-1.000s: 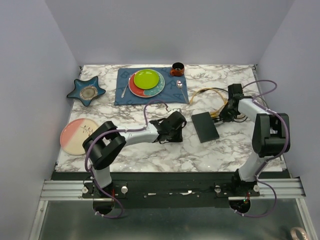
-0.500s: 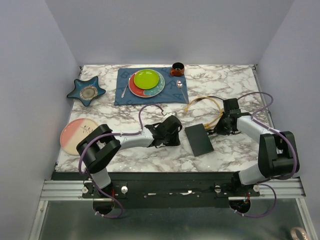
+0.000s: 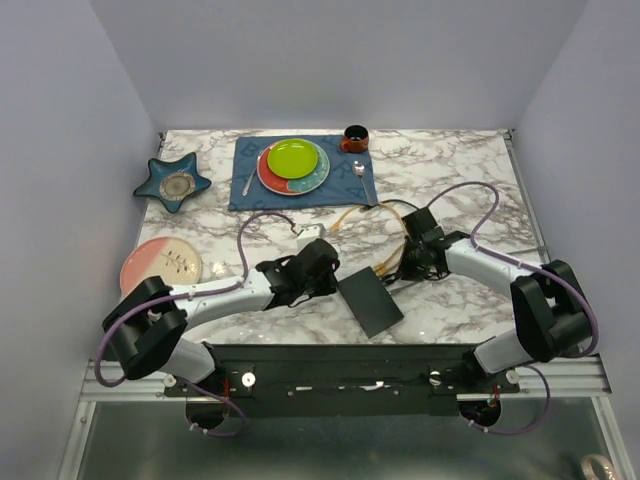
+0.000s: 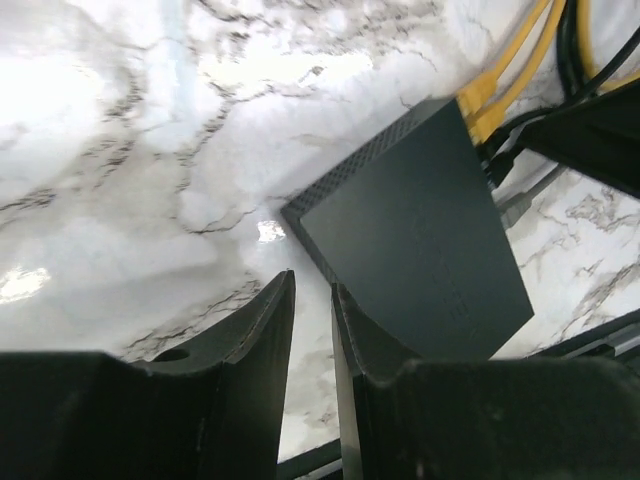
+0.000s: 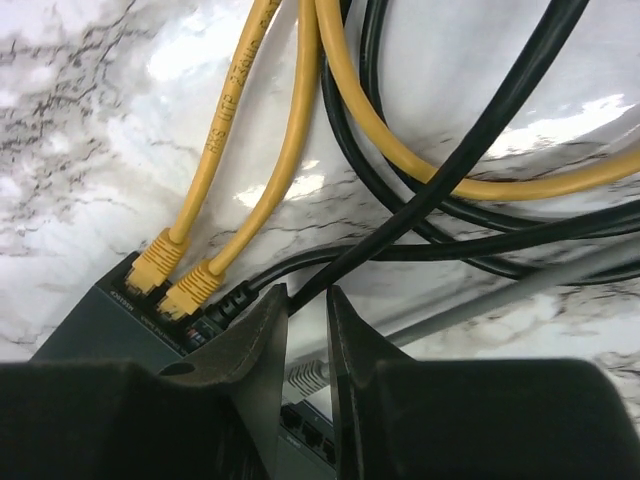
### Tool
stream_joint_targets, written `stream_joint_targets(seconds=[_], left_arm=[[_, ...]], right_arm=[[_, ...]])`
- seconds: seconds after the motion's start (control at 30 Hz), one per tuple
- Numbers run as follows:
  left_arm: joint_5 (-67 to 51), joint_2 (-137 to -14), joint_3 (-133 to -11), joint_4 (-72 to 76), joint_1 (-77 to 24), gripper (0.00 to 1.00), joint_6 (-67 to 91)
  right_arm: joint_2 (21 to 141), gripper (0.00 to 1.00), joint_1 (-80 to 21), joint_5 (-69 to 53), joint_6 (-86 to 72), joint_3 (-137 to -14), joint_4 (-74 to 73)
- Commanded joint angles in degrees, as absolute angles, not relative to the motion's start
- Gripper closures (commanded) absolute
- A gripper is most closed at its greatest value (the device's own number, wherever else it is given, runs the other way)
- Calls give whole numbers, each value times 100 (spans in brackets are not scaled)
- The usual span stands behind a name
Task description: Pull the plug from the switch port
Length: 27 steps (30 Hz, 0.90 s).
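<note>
The flat black switch lies tilted near the table's front edge. It also shows in the left wrist view and the right wrist view. Two yellow plugs and a black plug sit in its sockets. A grey plug sits at the socket edge. My right gripper is closed around a black cable. My left gripper is part open and empty over marble, just left of the switch's corner.
Yellow cables and black cables loop behind the switch. A blue mat carries a green plate. An orange cup, a star dish and a pink plate stand around. The front edge is close to the switch.
The right gripper moved left and toward the front, and the switch and cables came with it. The left gripper drew back left and nearer, staying beside the switch.
</note>
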<state>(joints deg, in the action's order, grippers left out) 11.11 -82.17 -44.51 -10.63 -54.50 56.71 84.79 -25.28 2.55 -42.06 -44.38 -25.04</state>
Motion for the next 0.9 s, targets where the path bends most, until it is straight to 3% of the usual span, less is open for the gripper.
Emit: stream_joint_targets(seconds=[0.0,0.23,0.43,0.53,0.57,0.6,0.63,0.67,0.7,0.73,0.77,0.83,0.87], left_arm=[[2161,-7314,-4158,-1800,-5458,64,6002],[2812,-6022,-3534,-2382,-5440,62,6460],[2953,-5660,-3191,-2338,-5441,53,6487],[2970,-5573,-3007,-1996,-5449,39,6337],[2953,-5511,-2910,-1839,-5458,32,6311],[2971,-5459,-2822,-1602,-5458,28,6337],[2936,-5415,-2665,-1547,-5458,25,6380],[2901,-5353,-2628,-1512,-5449,3,6337],[2822,-5344,-2637,-1520,-5458,2,6198],[2682,-5344,-2698,-1555,-5458,3,5927],[2376,-5370,-2716,-1573,-5458,17,5776],[2058,-5388,-2681,-1521,-5484,35,5582],[1743,-5370,-2637,-1451,-5493,62,5424]], right_arm=[[8964,71,-3295,35,-4517,-4929,-2496],[9562,71,-3858,79,-4500,-5633,-2549],[8828,68,-3858,1228,-4097,-5704,-2830],[8037,56,-3850,2116,-3772,-5590,-2786],[7807,39,-3858,2449,-3640,-5416,-2708],[7613,32,-3858,2539,-3526,-5310,-2490],[7455,28,-3858,2592,-3281,-5195,-2409],[7183,27,-3858,2593,-3200,-5125,-2391],[7085,32,-3858,2514,-3130,-4967,-2417],[7023,39,-3858,2453,-3085,-4879,-2434],[6935,59,-3858,2313,-3155,-4791,-2478],[6882,75,-3858,2128,-3321,-4431,-2522],[6873,90,-3858,1892,-3401,-4299,-2522]])
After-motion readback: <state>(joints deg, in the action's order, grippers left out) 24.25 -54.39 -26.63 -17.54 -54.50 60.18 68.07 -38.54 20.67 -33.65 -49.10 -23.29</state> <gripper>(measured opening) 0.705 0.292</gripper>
